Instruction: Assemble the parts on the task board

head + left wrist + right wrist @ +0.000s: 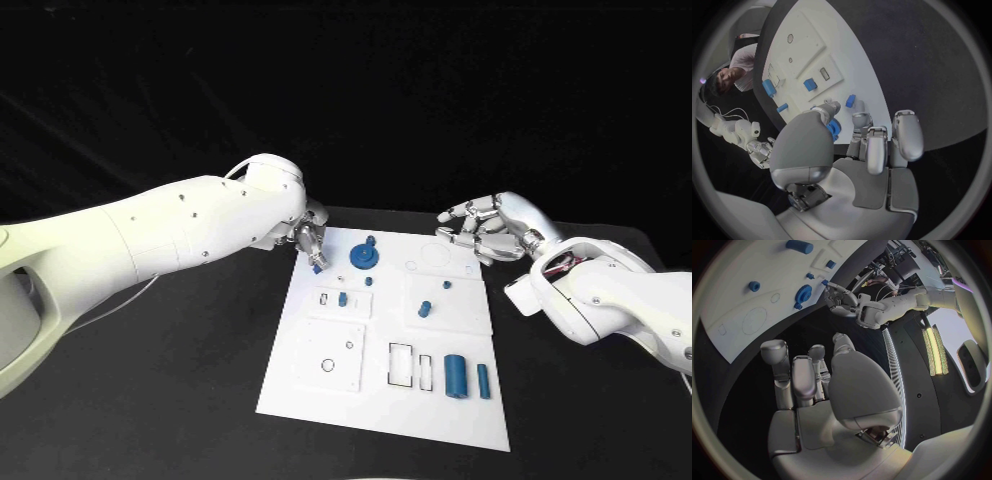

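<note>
While the left hand (307,240) hangs over the far left corner of the task board (329,400), its fingertips are parted over a small blue part (317,267) on the white surface. The blue gear (366,256) stands just beside that part, toward the board's middle. The right hand (485,228) hovers off the far right corner of the task board, fingers curled loosely inward with nothing in them.

Risk 1: the fingers are still to close on the part. A tilt of the wrist as they close would probably let the small part rotate or slip out and roll off the near edge of the corner onto the black table.

Risk 2: the gear is close. A sideways correction toward the board's middle could knock it.

Risk 3: the target seat for the small part cannot be told from these views, as the fingers hide it. Misalignment would likely jam the part at an angle.
</note>
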